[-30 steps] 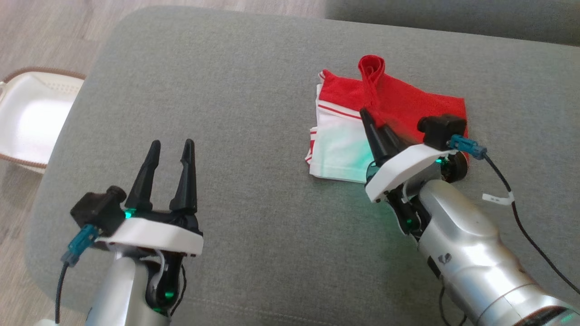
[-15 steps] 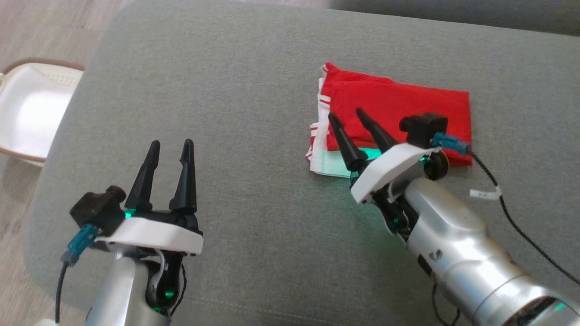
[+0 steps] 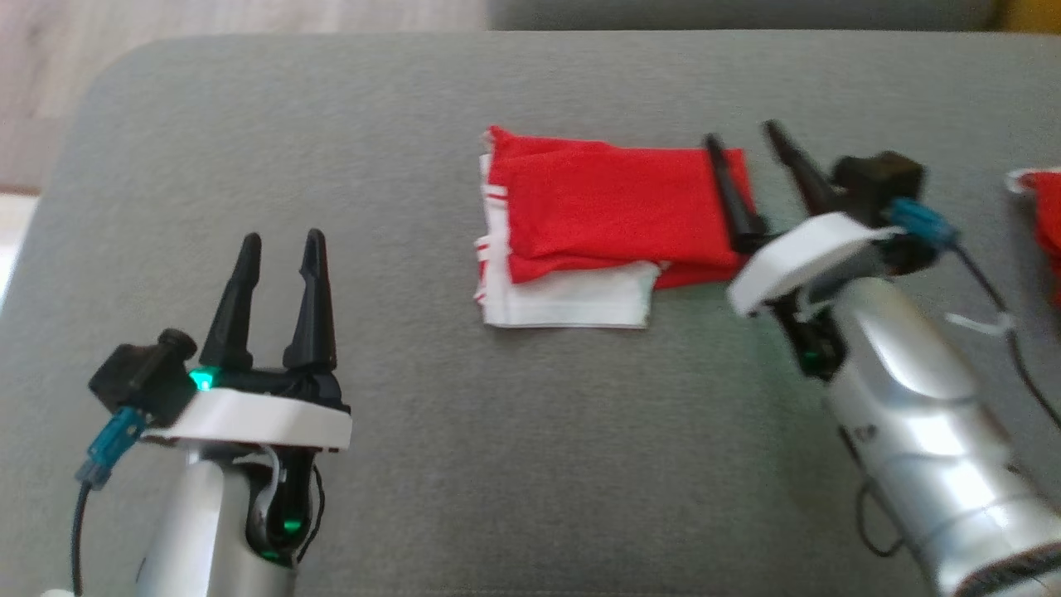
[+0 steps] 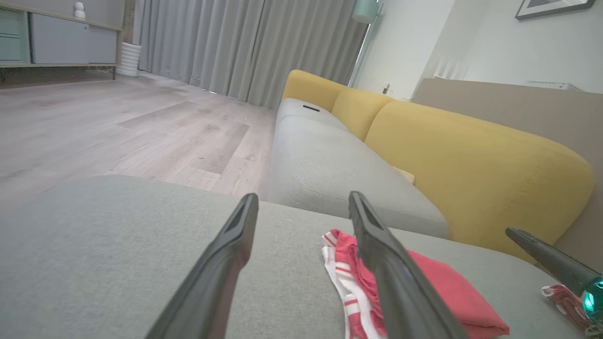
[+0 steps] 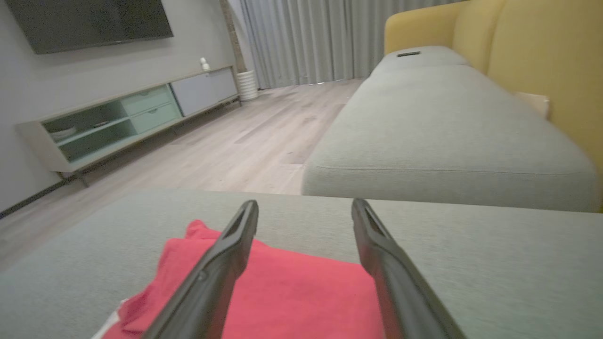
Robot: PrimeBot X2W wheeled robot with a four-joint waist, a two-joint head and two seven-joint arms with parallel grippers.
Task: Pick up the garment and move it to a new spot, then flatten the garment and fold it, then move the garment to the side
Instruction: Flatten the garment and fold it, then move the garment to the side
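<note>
Head view: folded red-and-white cloth garment (image 3: 597,224) lying flat on grey upholstered cushion (image 3: 331,124), red layer covering white. Left gripper (image 3: 283,239) hovering well apart, jaws open. Right gripper (image 3: 742,133) sitting at garment's right edge, jaws open; a second ago it was pinching a raised red fold.
Left wrist view: garment lying behind one finger.
Right wrist view: red fabric lying under spread fingers.

The garment (image 3: 613,207) lies on the middle of the ottoman (image 3: 497,414). The right gripper (image 3: 740,133) stands at its right edge, the left gripper (image 3: 283,238) well apart to the left and nearer the robot. Another cloth (image 3: 1046,215) lies far right; a sofa (image 4: 330,160) stands behind.
</note>
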